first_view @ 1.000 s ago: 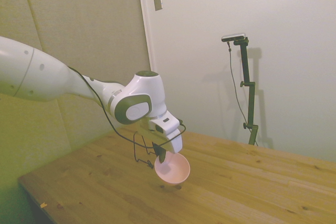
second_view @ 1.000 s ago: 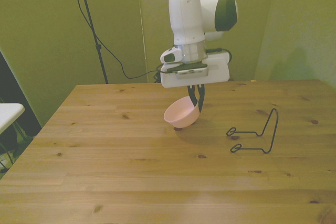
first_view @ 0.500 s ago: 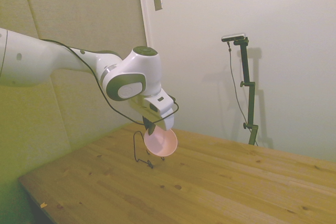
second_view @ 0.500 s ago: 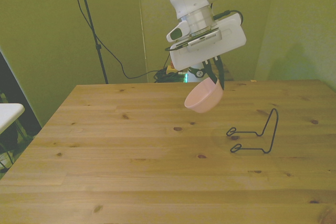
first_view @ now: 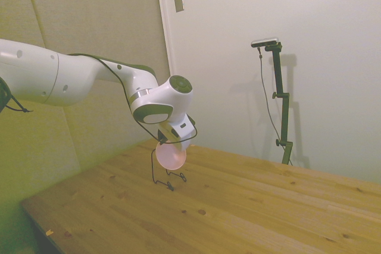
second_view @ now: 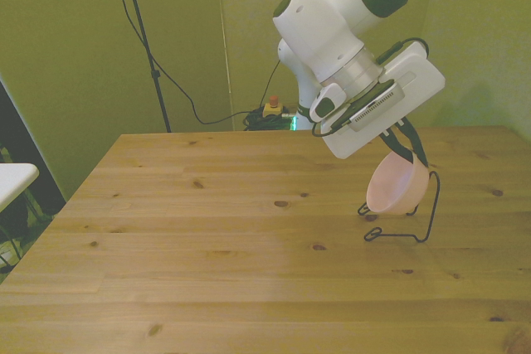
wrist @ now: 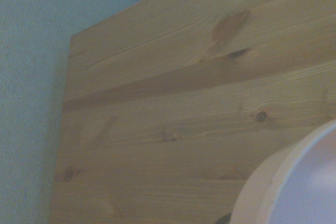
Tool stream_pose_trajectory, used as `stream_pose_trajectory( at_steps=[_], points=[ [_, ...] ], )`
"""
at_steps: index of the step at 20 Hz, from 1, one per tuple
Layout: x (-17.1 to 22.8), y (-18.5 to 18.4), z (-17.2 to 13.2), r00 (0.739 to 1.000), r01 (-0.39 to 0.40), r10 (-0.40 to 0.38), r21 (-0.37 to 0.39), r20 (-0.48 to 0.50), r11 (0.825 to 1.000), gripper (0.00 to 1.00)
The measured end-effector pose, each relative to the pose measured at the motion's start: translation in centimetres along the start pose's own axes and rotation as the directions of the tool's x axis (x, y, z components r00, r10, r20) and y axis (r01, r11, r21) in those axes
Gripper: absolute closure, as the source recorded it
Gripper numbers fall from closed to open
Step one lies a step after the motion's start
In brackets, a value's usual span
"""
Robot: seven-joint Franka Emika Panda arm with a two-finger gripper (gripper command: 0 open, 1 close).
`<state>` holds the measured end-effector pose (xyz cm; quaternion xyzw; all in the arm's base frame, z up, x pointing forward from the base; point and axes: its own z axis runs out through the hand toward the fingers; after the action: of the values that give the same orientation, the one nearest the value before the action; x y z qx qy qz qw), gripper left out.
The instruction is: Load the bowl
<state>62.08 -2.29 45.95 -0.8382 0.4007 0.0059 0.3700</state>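
The gripper [second_view: 412, 148] has its 2 fingers clenched on the rim of the pale pink bowl [second_view: 397, 186], carried tilted in the air just above the black wire rack [second_view: 408, 215], apparently so it can slot against the rack's upright.

The bowl [second_view: 397, 186] I hold is small, round, pale pink and plain. It hangs clear of the table [second_view: 207, 238], tipped steeply on its side, by the wire rack's [second_view: 405, 213] upright; whether it touches the wire I cannot tell. In my wrist view only a blurred curve of its rim [wrist: 294, 182] shows.
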Motion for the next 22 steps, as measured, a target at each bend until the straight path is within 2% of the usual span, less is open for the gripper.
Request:
stream_pose_trajectory(
  at_steps=[15,22],
  points=[
    [0.5,2.0,2.0,0.997,0.026,-0.028,0.029,0.076,0.999,1.00],
    [1.1,2.7,3.5,0.990,0.063,-0.069,0.053,0.126,0.997,1.00]
  ],
)
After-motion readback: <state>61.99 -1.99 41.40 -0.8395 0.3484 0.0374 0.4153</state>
